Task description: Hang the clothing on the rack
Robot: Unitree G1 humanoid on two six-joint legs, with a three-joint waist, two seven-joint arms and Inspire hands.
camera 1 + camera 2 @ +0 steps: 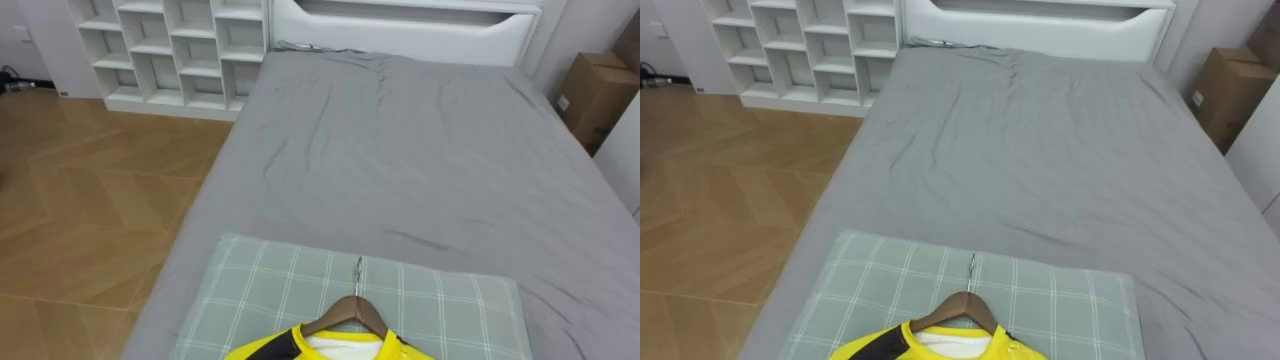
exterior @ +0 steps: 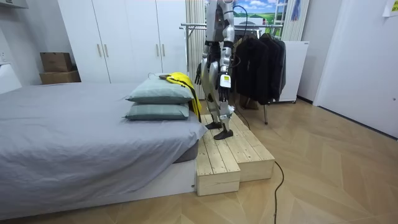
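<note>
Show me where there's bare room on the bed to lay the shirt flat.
The grey sheet is bare from the pillow's far edge to the headboard, side to side. The pillow is crowded: the yellow shirt on its hanger takes its near middle, leaving just the checked strips either side.

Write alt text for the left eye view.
A yellow shirt on a wooden hanger lies on a checked pillow at the near end of a grey bed; white cube shelves stand beyond its left side.
</note>
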